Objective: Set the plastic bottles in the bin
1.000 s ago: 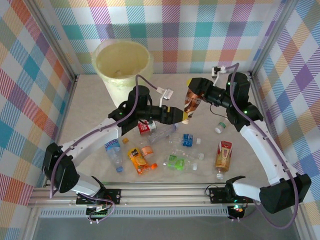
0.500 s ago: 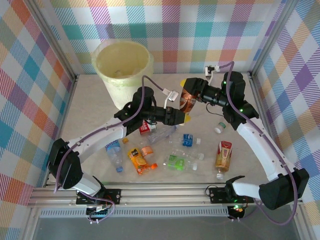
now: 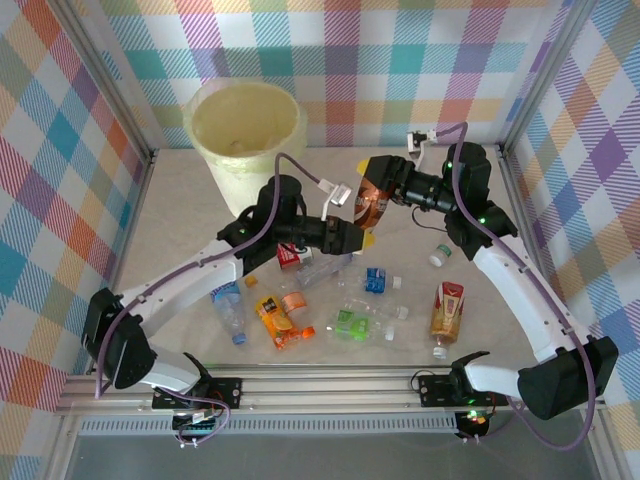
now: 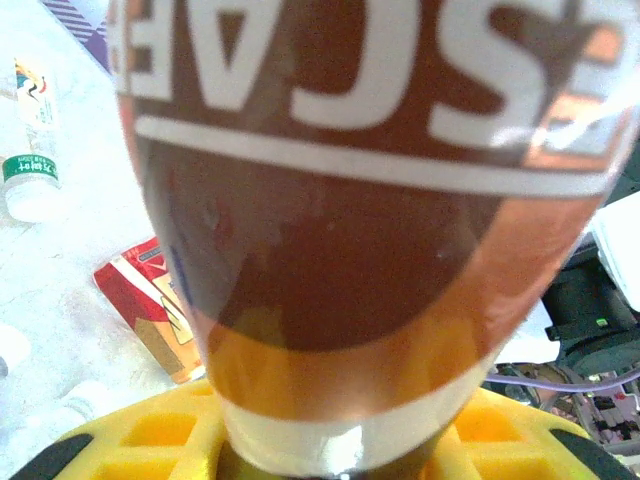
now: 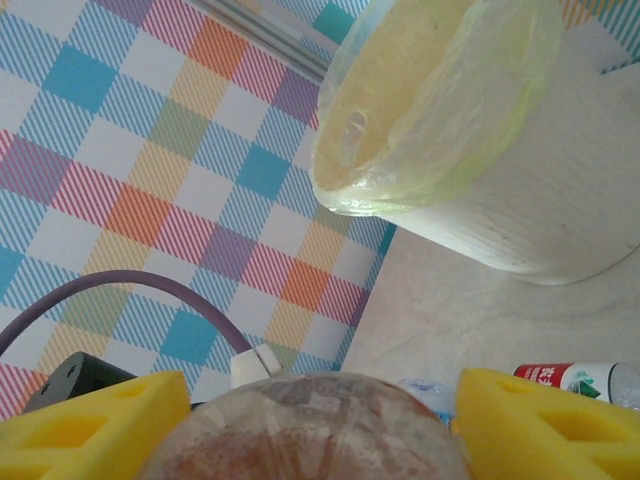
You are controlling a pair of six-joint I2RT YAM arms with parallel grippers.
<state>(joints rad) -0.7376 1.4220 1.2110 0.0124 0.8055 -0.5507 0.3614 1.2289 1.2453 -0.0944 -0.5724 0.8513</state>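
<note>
Pale stone-patterned table [image 3: 180, 225], closed in by checked walls [image 3: 60, 150] on three sides. At its far left corner, upright with the mouth open, the bin [image 3: 240, 178]: round, pale yellow, translucent, by far the biggest thing there. Left arm [image 3: 190, 282] stretched from the near left corner to the middle of the table; right arm [image 3: 520, 290] up along the right edge from the near right corner, then bent leftward to the middle. Both ending at one brown bottle [image 3: 370, 205], held over the middle of the table toward the far edge, apart from the bin. Right hand [image 5: 320, 440] opening around one end of that bottle, yellow fingers [image 5: 530, 410] loose to either side in the right wrist view, bin beyond them. Left hand [image 4: 330, 445] at the bottle's narrower end, its yellow fingers [image 4: 150, 435] flanking it just below the brown and white label; clamped or merely alongside, cannot tell. The rest lying loose between the middle and the near edge, all well apart from the bin: brown-and-red bottle [image 3: 447, 310] nearest the right edge; blue-labelled bottle [image 3: 228, 305] nearest the left edge, orange bottle [image 3: 275, 322] just beside it; clear bottle [image 3: 328, 265] just beside the left hand, toward the near edge, red-labelled bottle [image 3: 289, 256] at its end toward the left edge; green bottle [image 3: 352, 322] close to the near edge; small blue bottle [image 3: 375, 280] mid-table; small green-capped bottle [image 3: 440, 255] beside the right arm. Thin purple cable [image 5: 130, 278] arcing before the checked wall in the right wrist view.
</note>
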